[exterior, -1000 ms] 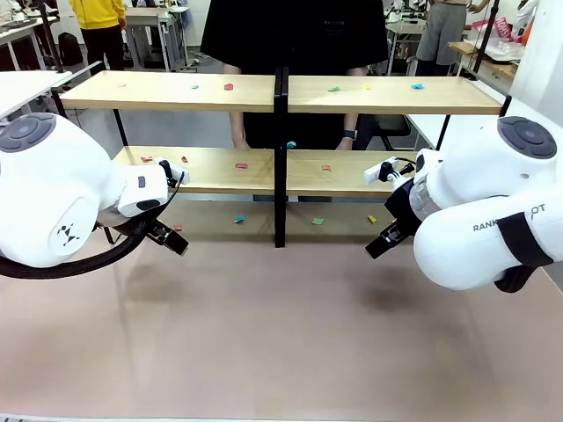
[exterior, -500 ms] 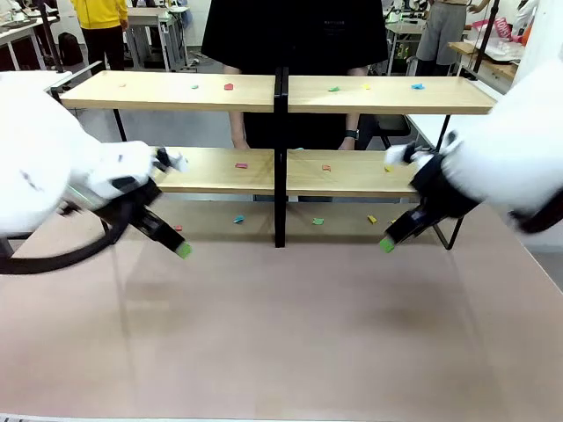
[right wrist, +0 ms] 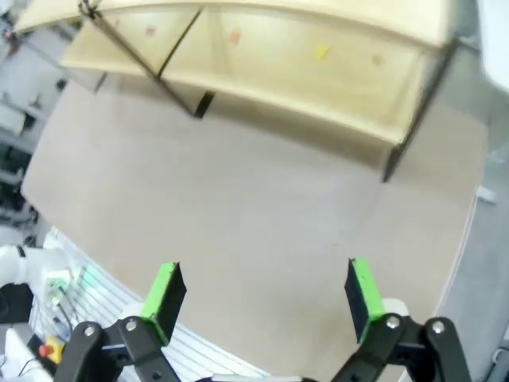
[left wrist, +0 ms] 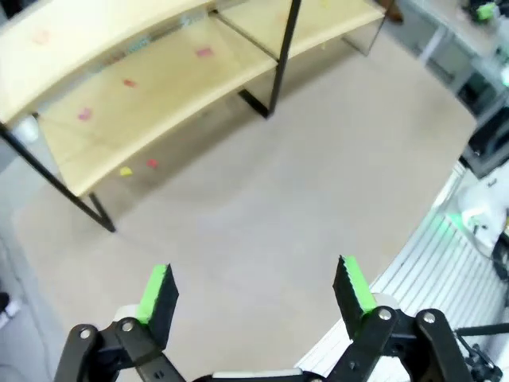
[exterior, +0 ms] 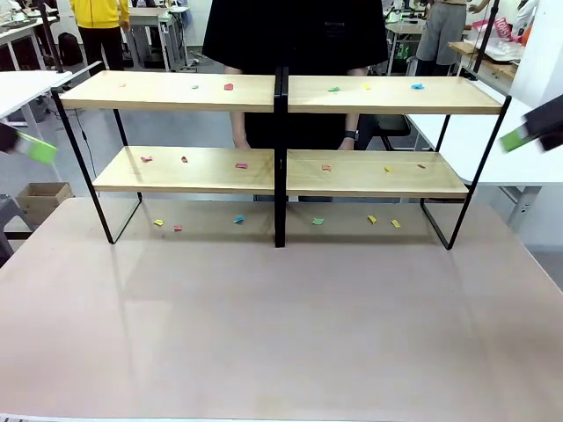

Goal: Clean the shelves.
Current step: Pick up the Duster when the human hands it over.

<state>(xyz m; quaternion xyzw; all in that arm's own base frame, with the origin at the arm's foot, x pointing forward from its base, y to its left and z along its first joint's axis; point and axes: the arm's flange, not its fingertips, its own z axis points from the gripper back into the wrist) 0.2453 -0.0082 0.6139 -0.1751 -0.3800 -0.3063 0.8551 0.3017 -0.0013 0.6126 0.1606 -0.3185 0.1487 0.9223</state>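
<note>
Laminate tabletop [exterior: 264, 334], beige and matt, stretches in front of the shelves [exterior: 280, 167]. These are a wide two-tier rack of long light-wood boards in a thin black metal frame with a central black post, and they stand along the table's far edge. Small coloured paper scraps [exterior: 229, 87] in red, green, yellow and blue dot both tiers and the strip of tabletop beneath the lower boards.

Directly behind the shelves stands a person in a black top [exterior: 295, 35]; a small mark on the chest is too small to read. White side tables [exterior: 493, 163] flank the shelves at either end. A brown cardboard box [exterior: 40, 195] sits on the floor off their left end. Farther behind them are workbenches and a person in a yellow top [exterior: 98, 13].

The left gripper [left wrist: 254, 286] hangs high off the shelves' left end, its green-padded fingers spread wide with nothing between them. The right gripper [right wrist: 261, 290] hangs off the right end, its jaws equally wide and holding nothing.
</note>
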